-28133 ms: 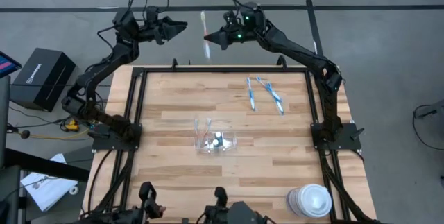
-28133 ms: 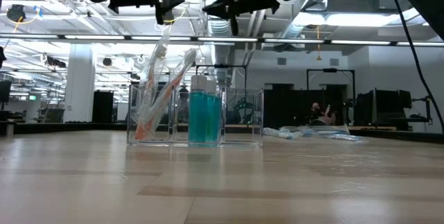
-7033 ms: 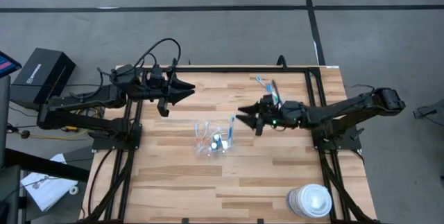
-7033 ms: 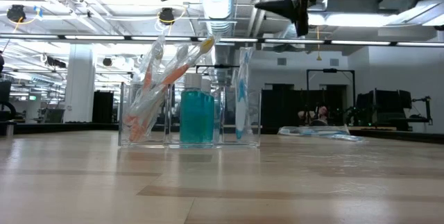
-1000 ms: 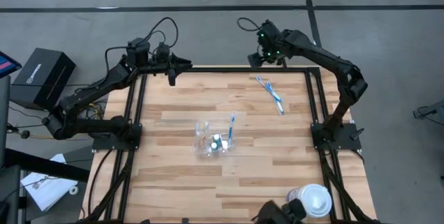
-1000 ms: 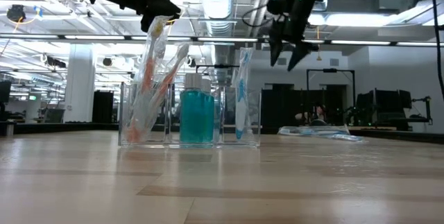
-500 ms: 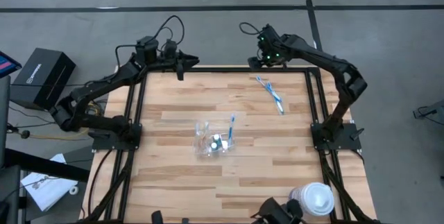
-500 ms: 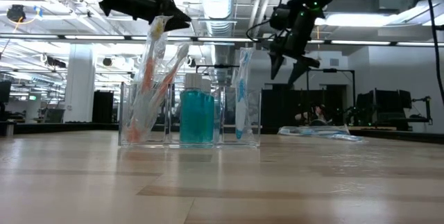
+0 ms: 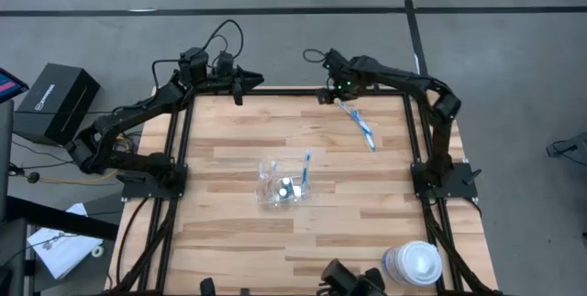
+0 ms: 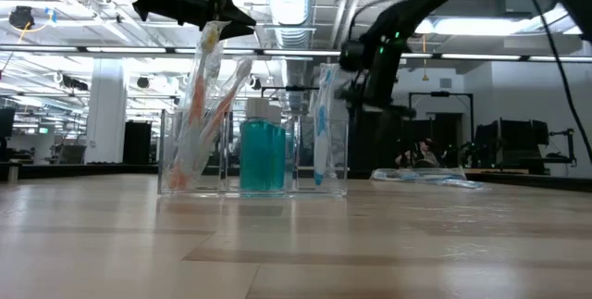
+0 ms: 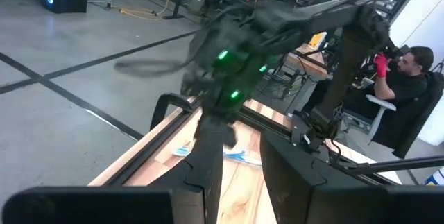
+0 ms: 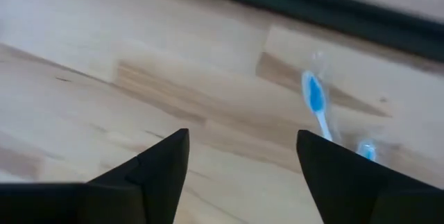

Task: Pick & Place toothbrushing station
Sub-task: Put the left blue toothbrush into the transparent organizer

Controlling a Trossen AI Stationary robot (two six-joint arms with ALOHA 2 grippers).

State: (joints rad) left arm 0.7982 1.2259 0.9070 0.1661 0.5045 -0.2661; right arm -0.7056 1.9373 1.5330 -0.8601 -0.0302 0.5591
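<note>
Where wood lies bare: open right tool (image 12: 239,175), far edge.

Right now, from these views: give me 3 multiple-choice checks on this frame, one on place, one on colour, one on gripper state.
1. Where do the loose toothbrushes lie?
A. far right part of the table, near the right gripper
B. inside the white lidded container
C. on the floor by the black box

2. What colour is the liquid in the tubes in the clear organizer?
A. red
B. blue-green
C. yellow

3. How do the right gripper's fingers stand?
A. shut on a toothbrush
B. open, with nothing between them
C. shut on the organizer

Answers:
1. A: the high view shows them on the wood just below the right gripper.
2. B: the low view shows teal tubes in the middle compartment.
3. B: the right wrist view shows spread fingers over bare wood, with a toothbrush beyond them.
</note>
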